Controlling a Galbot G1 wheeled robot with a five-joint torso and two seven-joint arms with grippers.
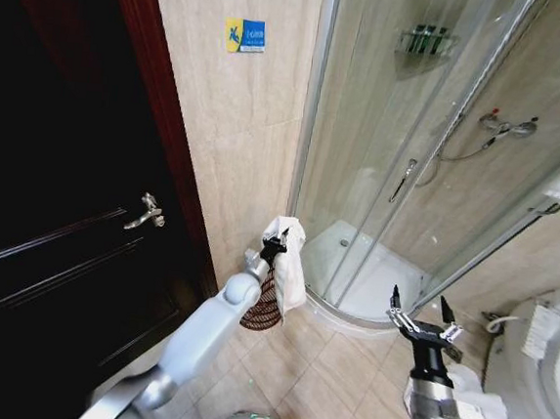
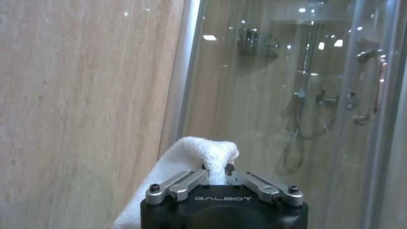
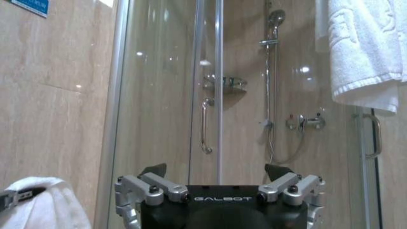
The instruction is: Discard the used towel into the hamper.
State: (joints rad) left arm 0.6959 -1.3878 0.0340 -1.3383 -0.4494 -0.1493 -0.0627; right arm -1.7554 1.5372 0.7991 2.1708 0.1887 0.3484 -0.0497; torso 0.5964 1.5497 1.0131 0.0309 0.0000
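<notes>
My left gripper (image 1: 275, 242) is shut on the used towel (image 1: 291, 269), a white cloth that hangs down from its fingers beside the tiled wall. The left wrist view shows the towel (image 2: 194, 152) bunched between the closed fingertips of the left gripper (image 2: 219, 168). Just below the towel, partly behind my left arm, the hamper (image 1: 264, 308) stands on the floor, a small dark reddish-brown wire basket. My right gripper (image 1: 425, 315) hovers open and holds nothing, to the right near the shower base; its own view shows the right gripper (image 3: 216, 171) with its jaws spread wide.
A dark door with a metal handle (image 1: 145, 213) stands at the left. The glass shower enclosure (image 1: 402, 161) rises just to the right of the hamper. A toilet (image 1: 546, 360) is at the right. Another white towel (image 3: 362, 47) hangs high near the shower.
</notes>
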